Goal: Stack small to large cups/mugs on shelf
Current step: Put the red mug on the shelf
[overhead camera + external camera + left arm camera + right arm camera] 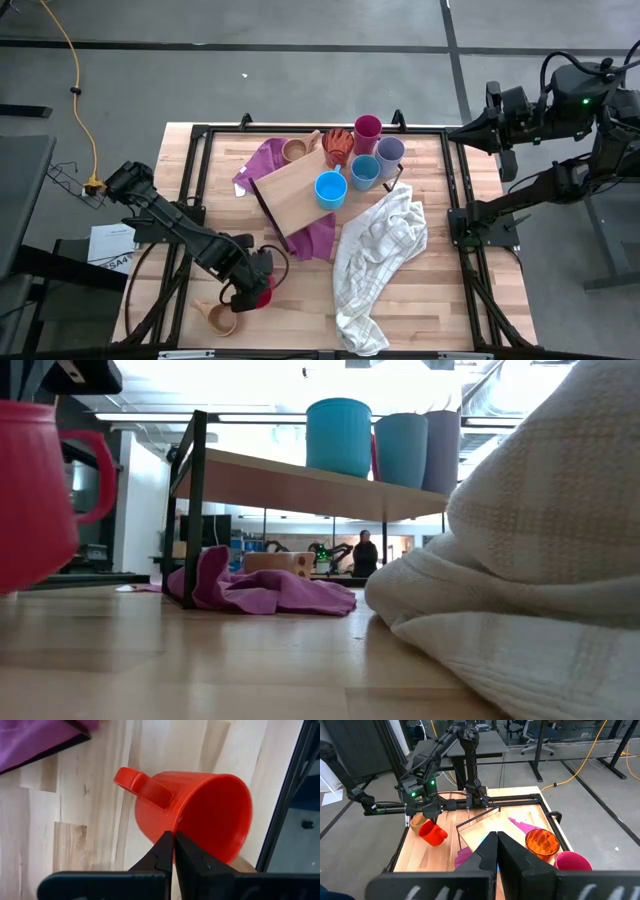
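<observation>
While hidden above, left gripper (173, 851) pinches red mug (200, 815) — seemingly.

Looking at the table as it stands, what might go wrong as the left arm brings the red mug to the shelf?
The left gripper pinches only the rim of the red mug, which hangs tilted; it may slip or swing. A tan mug sits right beside it and may get knocked. The shelf already carries the blue cups, so a clumsy placement could topple them.

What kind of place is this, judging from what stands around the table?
Probably a robotics lab or workshop: a bare concrete floor with a yellow cable trailing across it, desks and office chairs behind, and a wooden table in a black frame.
</observation>
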`<state>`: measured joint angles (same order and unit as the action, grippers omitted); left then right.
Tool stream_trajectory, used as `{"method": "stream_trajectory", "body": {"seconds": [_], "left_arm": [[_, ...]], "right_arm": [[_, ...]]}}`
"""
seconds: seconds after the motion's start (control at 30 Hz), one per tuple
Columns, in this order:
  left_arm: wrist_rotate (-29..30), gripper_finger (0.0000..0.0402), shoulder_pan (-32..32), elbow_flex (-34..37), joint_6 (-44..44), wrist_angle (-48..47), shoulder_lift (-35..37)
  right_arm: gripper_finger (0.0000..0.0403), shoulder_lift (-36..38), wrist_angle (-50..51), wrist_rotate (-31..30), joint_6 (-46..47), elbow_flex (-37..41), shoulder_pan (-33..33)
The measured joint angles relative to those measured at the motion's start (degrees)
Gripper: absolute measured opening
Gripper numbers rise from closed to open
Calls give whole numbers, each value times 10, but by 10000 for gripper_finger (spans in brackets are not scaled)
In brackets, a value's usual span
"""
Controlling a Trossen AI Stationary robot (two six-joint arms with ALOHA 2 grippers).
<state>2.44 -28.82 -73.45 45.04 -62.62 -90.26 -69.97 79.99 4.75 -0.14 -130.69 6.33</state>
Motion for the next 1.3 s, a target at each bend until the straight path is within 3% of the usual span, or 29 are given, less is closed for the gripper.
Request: {"method": "stream_trajectory", "body": {"seconds": [1.3], "left_arm": [[-57, 0, 22, 2, -77, 89, -66]], "right_arm": [[0, 1, 12, 0, 1, 0, 0]]}}
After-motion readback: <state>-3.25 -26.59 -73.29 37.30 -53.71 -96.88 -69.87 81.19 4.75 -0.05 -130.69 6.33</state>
